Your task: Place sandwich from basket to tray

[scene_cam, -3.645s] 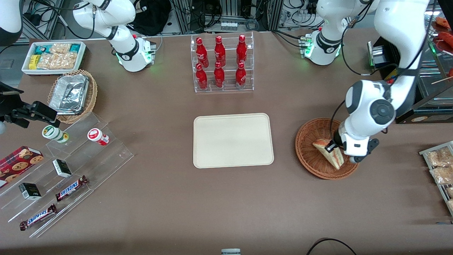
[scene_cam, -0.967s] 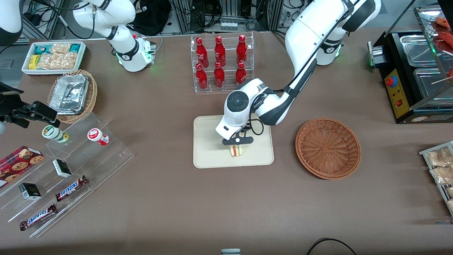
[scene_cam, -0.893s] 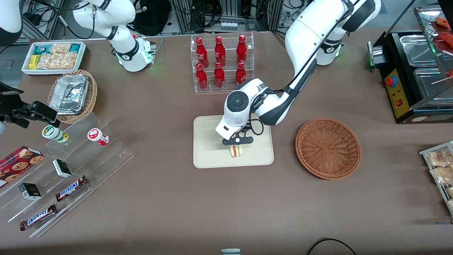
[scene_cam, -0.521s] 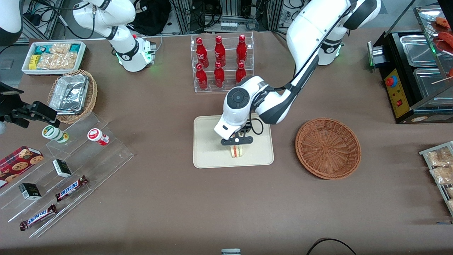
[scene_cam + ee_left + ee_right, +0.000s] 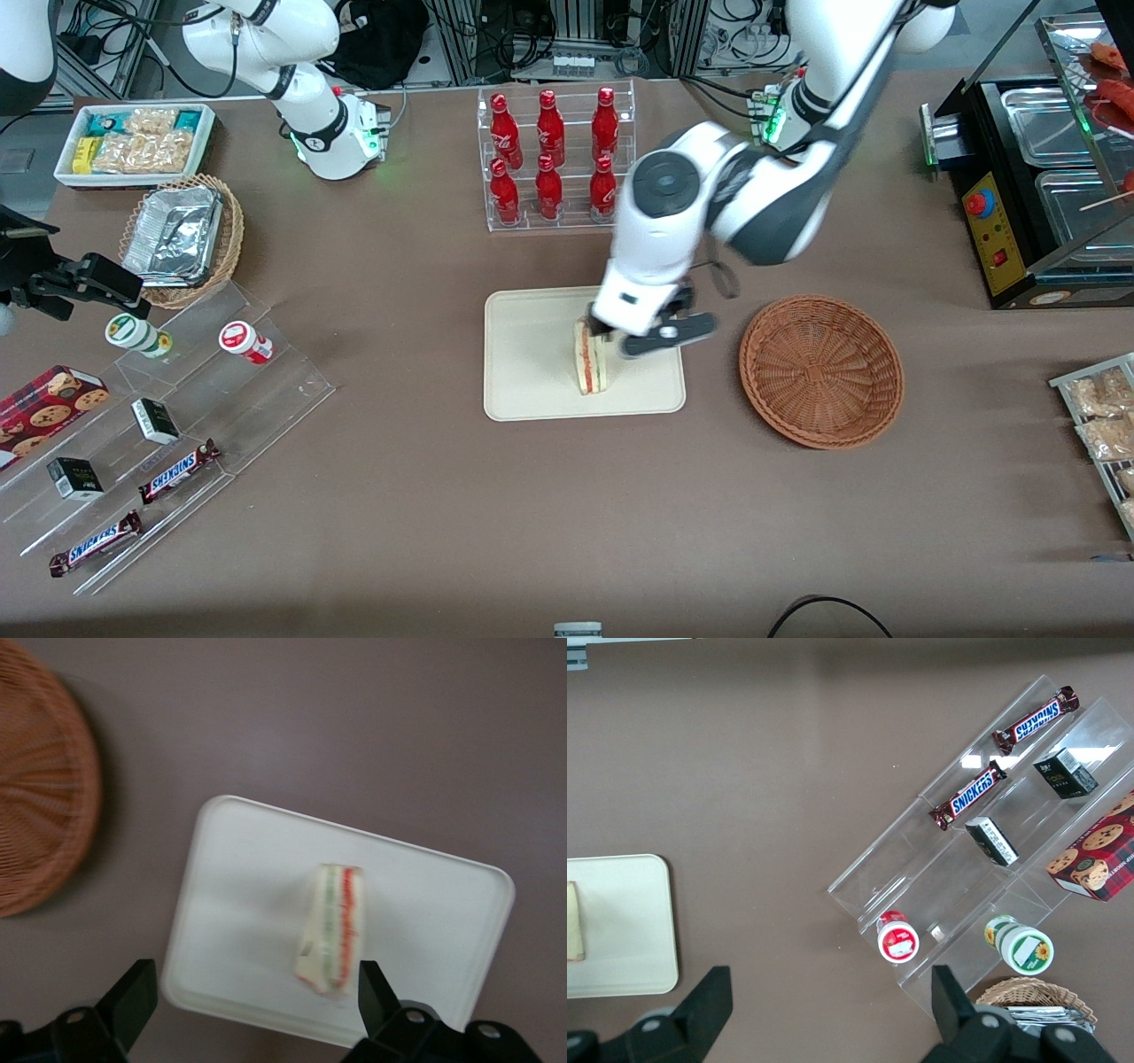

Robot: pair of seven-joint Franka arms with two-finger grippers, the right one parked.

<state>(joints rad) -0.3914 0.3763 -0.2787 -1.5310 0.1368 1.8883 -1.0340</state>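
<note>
The sandwich (image 5: pixel 589 357) is standing on its edge on the tray (image 5: pixel 532 354), its red and green filling stripes facing up, and nothing is touching it. The tray is serving as the landmark here: it is lying flat on the brown tabletop (image 5: pixel 443 496), with a rack of red bottles (image 5: pixel 554 159) farther from the front camera than it. The basket (image 5: pixel 821 369) is sitting beside the tray, toward the working arm's end of the tabletop, and is holding nothing. The gripper (image 5: pixel 660 335) is hanging above the tray, roughly over the sandwich, with its fingers (image 5: pixel 133 997) spread wide apart and holding nothing. Judging from this, the placing step is looking complete and the arm is in its retreat. The next move is calling only for a clean lift away from the tray without brushing the upright sandwich and tipping it.
</note>
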